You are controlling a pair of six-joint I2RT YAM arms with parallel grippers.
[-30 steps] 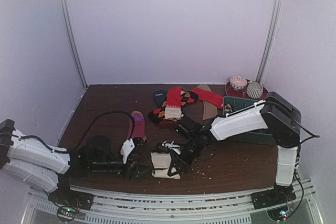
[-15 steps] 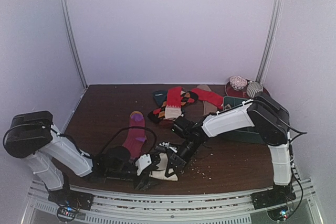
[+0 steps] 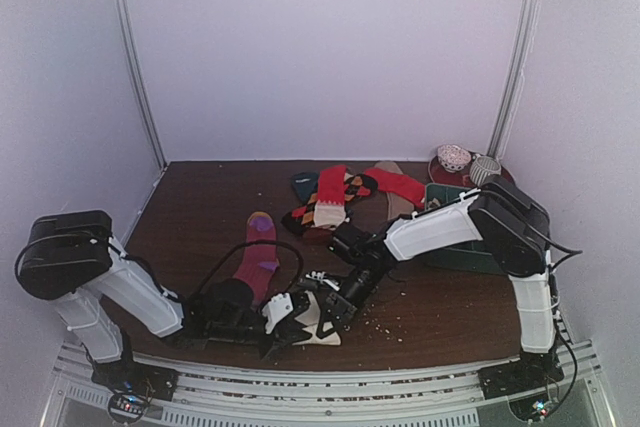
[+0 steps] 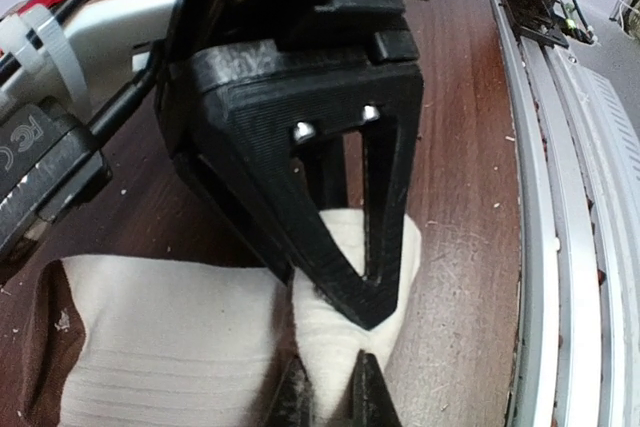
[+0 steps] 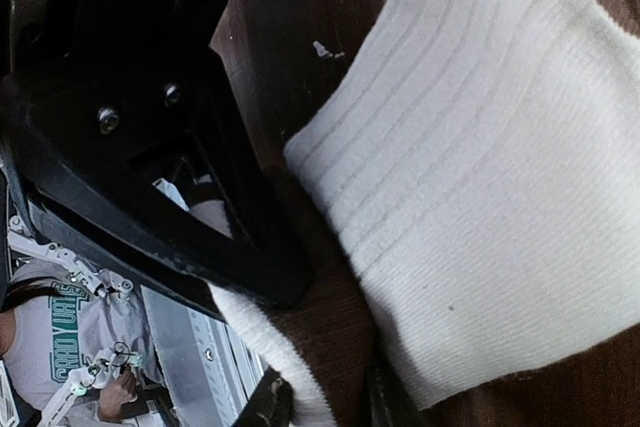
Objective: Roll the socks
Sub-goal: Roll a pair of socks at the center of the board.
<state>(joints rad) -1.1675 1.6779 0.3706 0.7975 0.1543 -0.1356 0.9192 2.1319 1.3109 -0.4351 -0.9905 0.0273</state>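
The cream-and-brown sock (image 3: 326, 331) lies bunched between 2 claws that meet over it. The left claw (image 4: 328, 399) is closed tight on a cream fold, and the right claw (image 5: 325, 402), just opposite, nips the brown band. Rolling looks barely begun; next, I'd guess, the fabric must be turned over itself. Both claws hide any roll.

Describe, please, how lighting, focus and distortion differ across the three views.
Top external: even, soft light, no glare, the cream sock small and slightly fuzzy. Left wrist: wide-angle bending along the table rail, own fingertips blurred. Right wrist: sock ribbing sharp, the left gripper near-black, little detail.
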